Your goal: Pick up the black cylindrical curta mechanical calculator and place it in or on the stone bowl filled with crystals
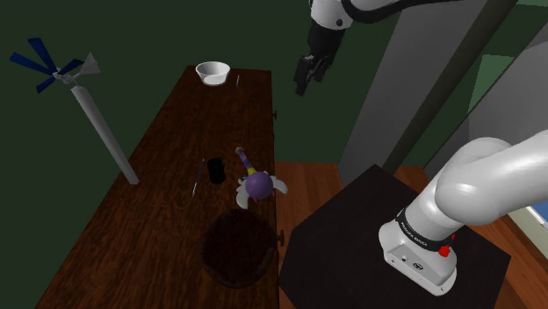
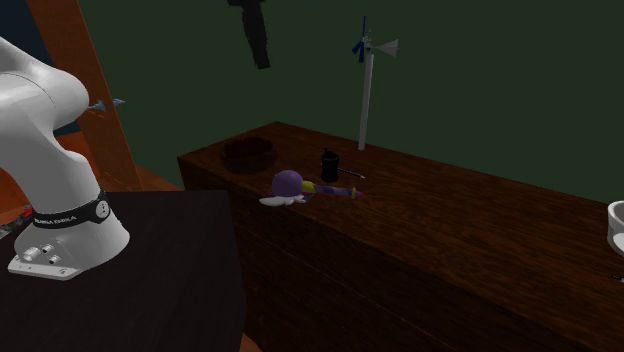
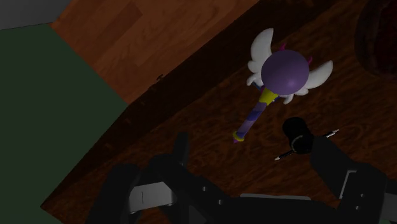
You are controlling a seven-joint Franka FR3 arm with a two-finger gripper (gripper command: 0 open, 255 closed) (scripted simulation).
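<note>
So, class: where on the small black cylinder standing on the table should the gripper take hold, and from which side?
Probably from above, the gripper closing on the round side wall of the black cylinder. It stands upright, so its sides are parallel. The purple winged wand and a thin pen flank it, so close along the length of the table.

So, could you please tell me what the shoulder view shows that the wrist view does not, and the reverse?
Shoulder view, not wrist: the white bowl at the table's far end, the pinwheel on its pole, the stand and the arm's base.

Wrist view, not shoulder: a clear look at the fingers, which stand apart.

Both: the end effector, high above the table, the calculator, the pen beside it, the purple winged wand, the dark bowl and the wood floor.
</note>
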